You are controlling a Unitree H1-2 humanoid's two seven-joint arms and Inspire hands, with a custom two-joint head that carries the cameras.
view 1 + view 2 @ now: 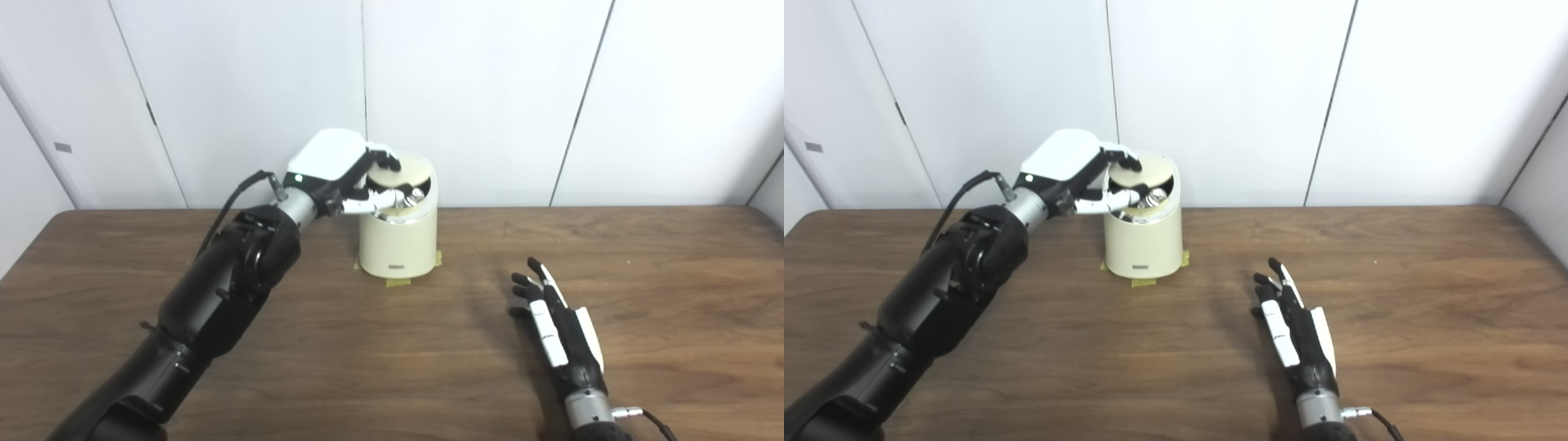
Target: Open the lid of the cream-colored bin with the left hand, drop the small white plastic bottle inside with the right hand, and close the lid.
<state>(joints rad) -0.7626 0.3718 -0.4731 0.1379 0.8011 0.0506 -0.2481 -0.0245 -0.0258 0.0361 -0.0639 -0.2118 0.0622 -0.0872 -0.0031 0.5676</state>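
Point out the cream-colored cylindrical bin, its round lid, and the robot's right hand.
Cream-colored cylindrical bin (398,245): left eye view, front wall.
Round lid (1145,170): right eye view, tilted top surface.
Right hand (1295,334): right eye view, back of the hand, open.

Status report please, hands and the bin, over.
Left hand on the cream bin's lid, lid partly raised. Right hand open, empty, over the table. Bottle not visible. Nothing obstructing.
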